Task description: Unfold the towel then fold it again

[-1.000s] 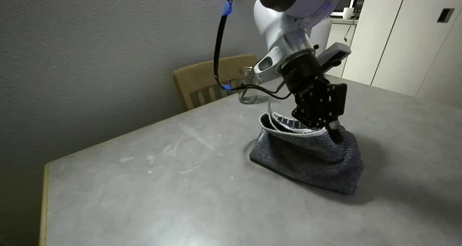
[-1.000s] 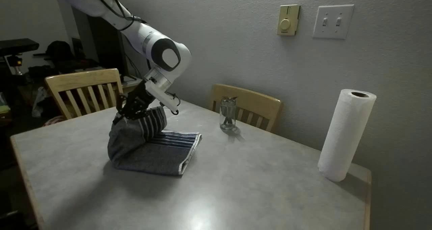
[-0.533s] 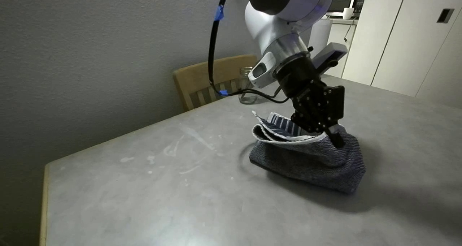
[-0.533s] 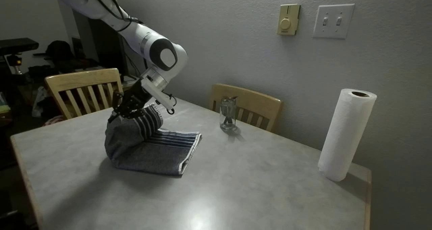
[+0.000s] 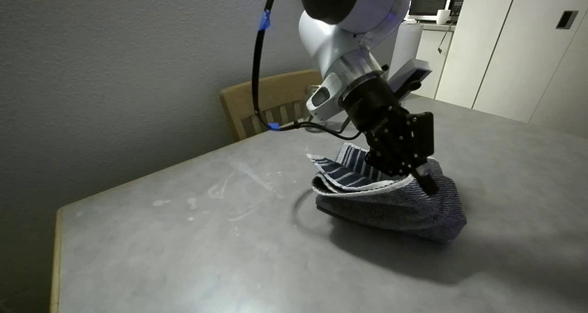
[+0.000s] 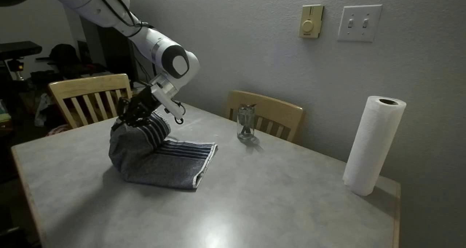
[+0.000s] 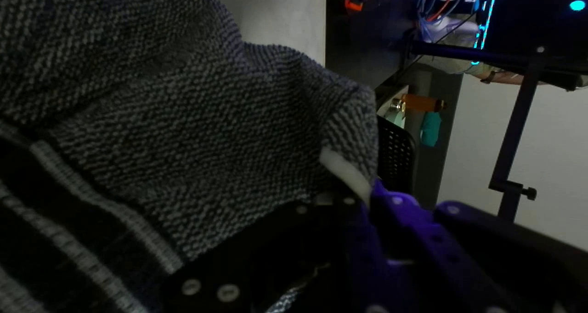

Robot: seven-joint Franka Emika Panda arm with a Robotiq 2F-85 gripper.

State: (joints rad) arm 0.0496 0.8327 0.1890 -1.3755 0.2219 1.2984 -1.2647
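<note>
gripper (image 7: pixel 366 202) pinching towel (image 6: pixel 164 169) at its white trim, flap raised; lower layers flat on table (image 6: pixel 284 204), free end facing the table edge near the roll (image 6: pixel 375 146). step judged as unfolding: carry the flap low toward the opposite edge, release only once it lies flat, so the layers beneath don't drag along.

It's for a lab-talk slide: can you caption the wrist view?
Jaws gripping the pale-trimmed edge of the dark towel, its light stripes at lower left.
</note>
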